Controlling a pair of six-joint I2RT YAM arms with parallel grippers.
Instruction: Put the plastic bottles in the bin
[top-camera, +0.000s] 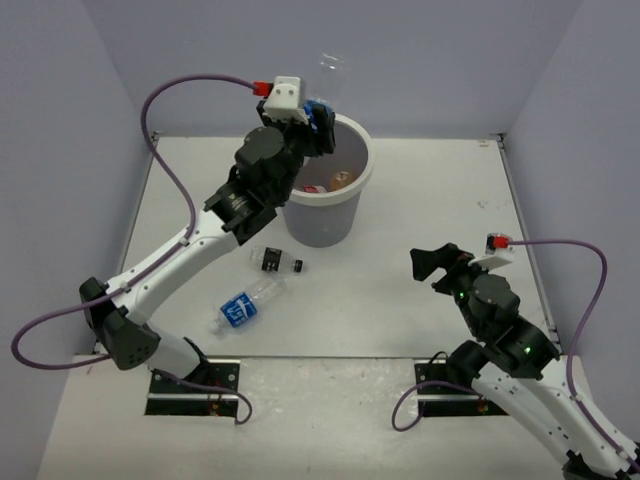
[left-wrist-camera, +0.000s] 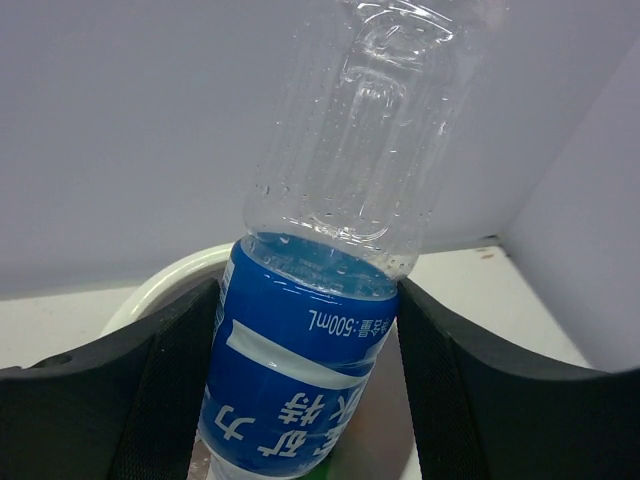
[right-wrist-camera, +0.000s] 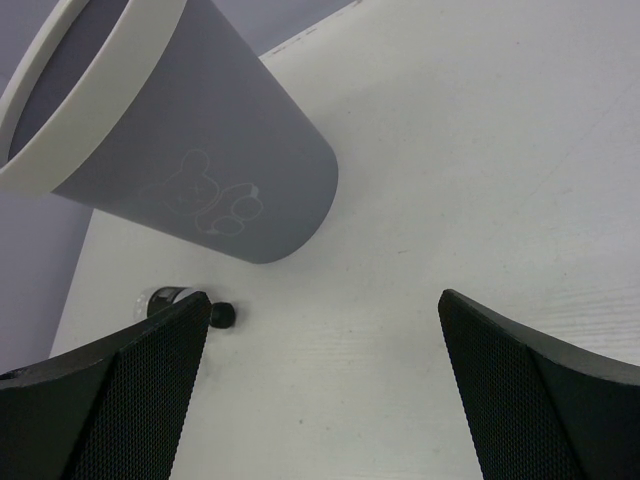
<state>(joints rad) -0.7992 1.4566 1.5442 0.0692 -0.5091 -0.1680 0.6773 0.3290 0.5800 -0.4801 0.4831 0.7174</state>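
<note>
The blue-labelled water bottle (left-wrist-camera: 300, 360) stands nearly upright, neck down. The left end effector (top-camera: 316, 122) clamps it at the label, jaws part-closed against its sides, over the 12 o'clock edge of the bin (top-camera: 326, 215). The step in hand looks like the drop. Next the bottle must sit well inside the rim, then the jaws must spread. At the bin's 7 o'clock a dark-labelled bottle (top-camera: 277, 261) and a second blue-labelled bottle (top-camera: 243, 304) lie on the table (top-camera: 400, 200). At 4 o'clock the right end effector (top-camera: 432, 262) hangs wide open and empty. The held label reads "500mL" beside white Chinese characters.
</note>
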